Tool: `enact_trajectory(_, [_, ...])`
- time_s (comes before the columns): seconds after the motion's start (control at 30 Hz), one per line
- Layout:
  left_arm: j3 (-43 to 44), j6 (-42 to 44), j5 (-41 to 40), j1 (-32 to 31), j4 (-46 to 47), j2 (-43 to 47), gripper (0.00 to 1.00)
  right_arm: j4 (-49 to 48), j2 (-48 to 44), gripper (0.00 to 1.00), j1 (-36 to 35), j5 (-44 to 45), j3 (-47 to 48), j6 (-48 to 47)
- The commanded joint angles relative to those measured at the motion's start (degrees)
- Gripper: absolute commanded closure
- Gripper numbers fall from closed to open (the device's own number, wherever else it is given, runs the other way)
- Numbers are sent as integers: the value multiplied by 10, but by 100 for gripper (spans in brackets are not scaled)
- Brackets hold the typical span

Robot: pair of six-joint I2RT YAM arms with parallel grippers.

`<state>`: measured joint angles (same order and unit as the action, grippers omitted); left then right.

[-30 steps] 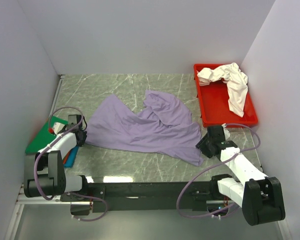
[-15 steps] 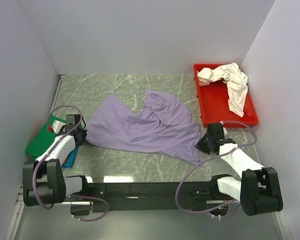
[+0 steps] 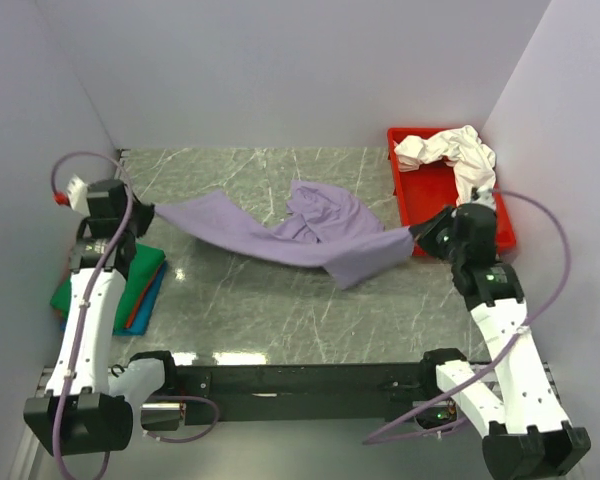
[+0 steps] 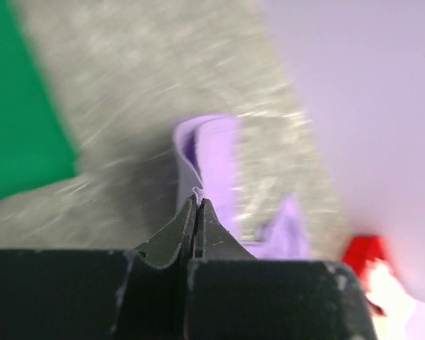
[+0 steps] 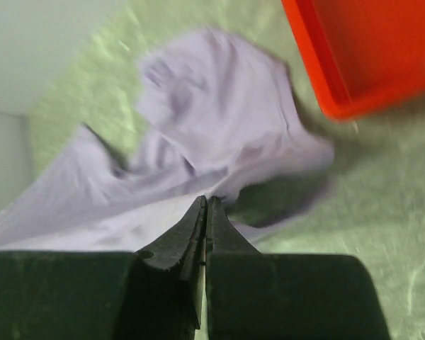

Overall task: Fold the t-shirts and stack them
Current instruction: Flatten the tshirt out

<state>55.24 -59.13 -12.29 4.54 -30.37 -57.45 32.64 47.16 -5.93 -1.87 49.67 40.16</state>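
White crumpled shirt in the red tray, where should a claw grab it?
Probably the bunched ridge of the creamy white cloth t-shirt at the far end of the red plastic tray, from above: its walls block the sides.

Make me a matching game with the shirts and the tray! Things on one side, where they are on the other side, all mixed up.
Things:
1. lavender t-shirt
2. white t-shirt
3. green t-shirt
4. red tray

Places:
A. back right corner of the table
B. folded, at the table's left edge
C. crumpled inside the red tray
D. strung between the left gripper and the right gripper

Pairs: 1-D, 2-C, 3-B, 4-A
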Motion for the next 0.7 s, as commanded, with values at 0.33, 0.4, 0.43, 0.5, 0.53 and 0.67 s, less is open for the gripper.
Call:
enact_trajectory(0.33, [344, 69, 45, -1, -149, 38, 100, 111, -3, 100, 23, -5, 307, -53])
enact_trajectory(0.4, [398, 71, 44, -1, -164, 41, 100, 127, -2, 100, 23, -6, 355, -58])
enact_trajectory(0.43, [415, 72, 43, -1, -175, 43, 100, 132, -4, 100, 24, -6, 370, -60])
enact_trajectory(0.5, [463, 72, 38, -1, -188, 43, 100, 145, -7, 100, 24, 4, 415, -66])
enact_trajectory(0.53, [478, 73, 35, -1, -194, 39, 100, 151, -7, 100, 24, 11, 430, -68])
enact_trajectory(0.67, [509, 68, 30, -1, -192, 30, 100, 154, 6, 100, 23, 17, 503, -72])
